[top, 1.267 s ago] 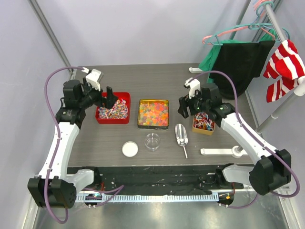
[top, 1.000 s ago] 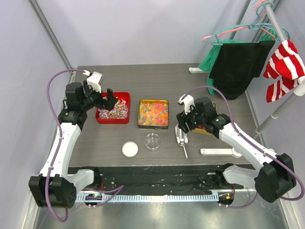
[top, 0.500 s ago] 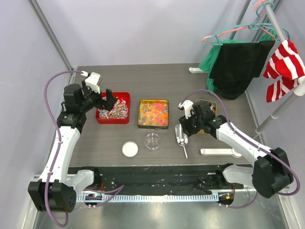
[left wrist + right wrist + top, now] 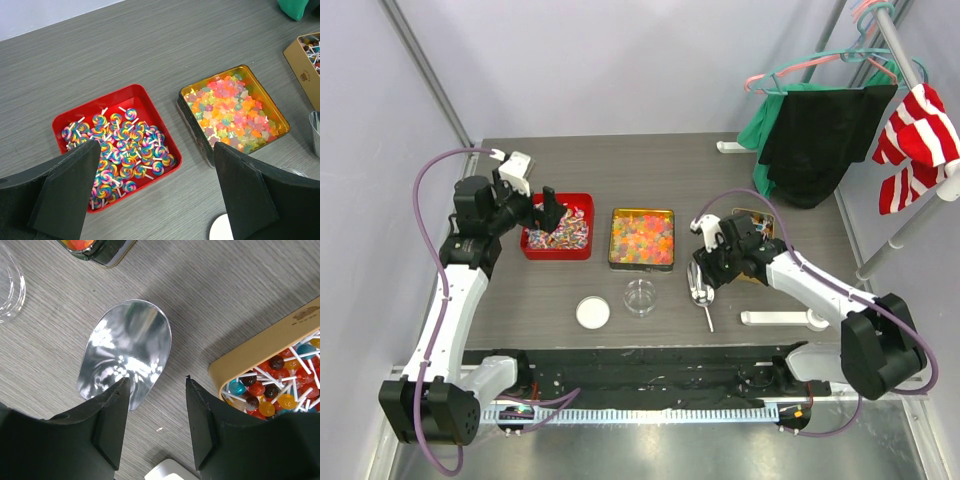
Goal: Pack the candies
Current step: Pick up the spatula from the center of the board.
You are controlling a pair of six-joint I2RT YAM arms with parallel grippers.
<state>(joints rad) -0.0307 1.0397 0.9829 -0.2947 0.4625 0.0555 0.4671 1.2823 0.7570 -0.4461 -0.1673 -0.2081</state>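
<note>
The candies lie in three containers. Swirl lollipops fill a red tray, star gummies a gold tin, and round lollipops a tan box. My left gripper hangs wide open over the red tray, holding nothing. My right gripper is open low over the table beside a metal scoop. Its left finger covers the scoop's rear edge, and part of the scoop and bare table show between the fingers. The scoop's handle is hidden in the right wrist view.
A clear round dish and a white lid sit in front of the gold tin. A white bar-shaped object lies near the right arm. Clothes on hangers stand at the back right.
My right arm swung toward the table's front and down from over the tan box to the scoop, and its jaws narrowed. The left arm stayed nearly still.
</note>
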